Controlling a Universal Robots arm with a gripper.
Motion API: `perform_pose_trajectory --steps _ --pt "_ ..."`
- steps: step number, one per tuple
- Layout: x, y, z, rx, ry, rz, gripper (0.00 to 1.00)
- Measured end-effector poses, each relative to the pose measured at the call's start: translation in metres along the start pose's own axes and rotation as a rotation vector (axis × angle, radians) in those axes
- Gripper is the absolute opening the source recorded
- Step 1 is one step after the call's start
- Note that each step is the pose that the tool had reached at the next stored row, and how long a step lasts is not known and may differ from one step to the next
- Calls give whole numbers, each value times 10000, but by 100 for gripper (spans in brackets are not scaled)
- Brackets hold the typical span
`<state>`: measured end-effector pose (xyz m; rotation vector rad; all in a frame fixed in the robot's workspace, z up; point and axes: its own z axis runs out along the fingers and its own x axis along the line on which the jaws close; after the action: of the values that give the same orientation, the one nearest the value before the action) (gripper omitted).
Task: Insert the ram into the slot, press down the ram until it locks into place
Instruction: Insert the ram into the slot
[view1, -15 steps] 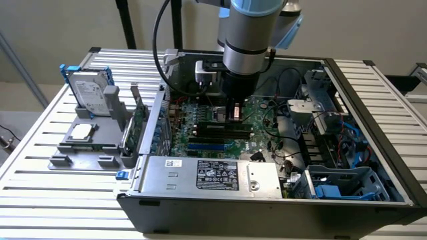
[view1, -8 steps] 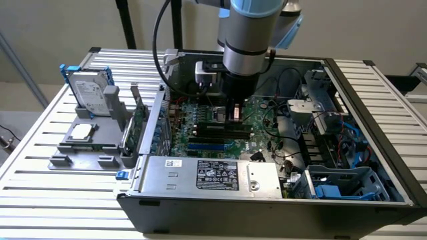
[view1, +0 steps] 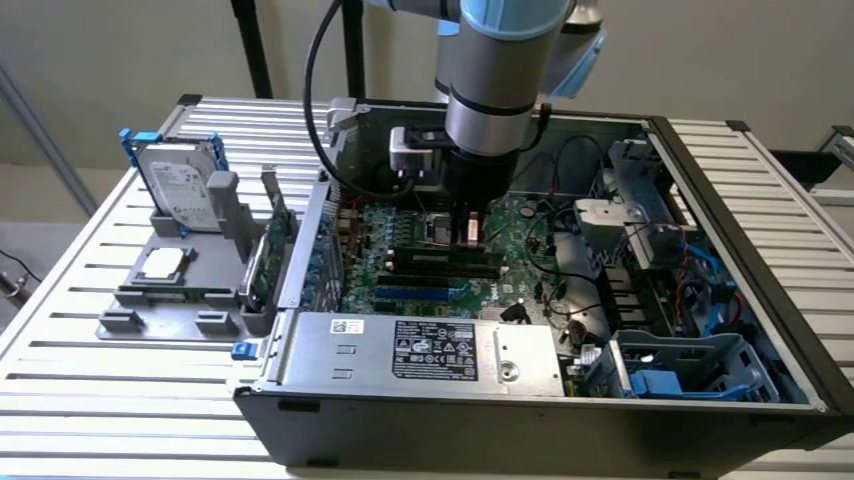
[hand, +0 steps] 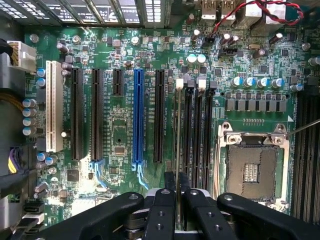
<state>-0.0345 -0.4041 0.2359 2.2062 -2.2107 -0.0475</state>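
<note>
Seen edge-on in the wrist view, the ram (hand: 178, 135) is a thin line running along the outermost of the parallel black memory slots (hand: 197, 135), on the side nearest the blue socket. My gripper (hand: 177, 186) is shut on one end of the ram, a black finger (hand: 169, 181) on each face. Whether the ram sits in the slot or just above it cannot be told. In the exterior view my gripper (view1: 467, 238) reaches straight down into the open computer case, over the black slots (view1: 434, 262) on the green motherboard.
A blue socket (hand: 138, 115) and longer black sockets lie beside the memory slots, the CPU socket (hand: 252, 170) on the other side. A power supply (view1: 427, 350), drive cage (view1: 694, 365) and cables crowd the case. A hard drive (view1: 180, 185) and an upright green card (view1: 274, 245) stand outside it.
</note>
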Motion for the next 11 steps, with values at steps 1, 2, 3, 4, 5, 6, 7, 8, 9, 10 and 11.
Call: perform_pose_trajectory --steps 1,2,3,4,5,6,7,8,9,10,11 --pt "0 1 3 0 -1 -12 13" --pt "1 2 6 -1 -4 -23 13" --pt "1 4 11 -1 -8 -35 13" --pt "1 5 17 -2 -17 -46 13" --pt "1 7 23 -1 -31 -54 13" --pt "1 8 29 -2 -50 -64 13" --pt "1 9 35 -1 -74 -72 13" --pt "1 10 41 -2 -103 -80 13" --pt "1 10 45 -1 -134 -91 13" --pt "1 10 47 -1 -168 -102 13" --pt "1 10 48 -2 -191 -110 13"
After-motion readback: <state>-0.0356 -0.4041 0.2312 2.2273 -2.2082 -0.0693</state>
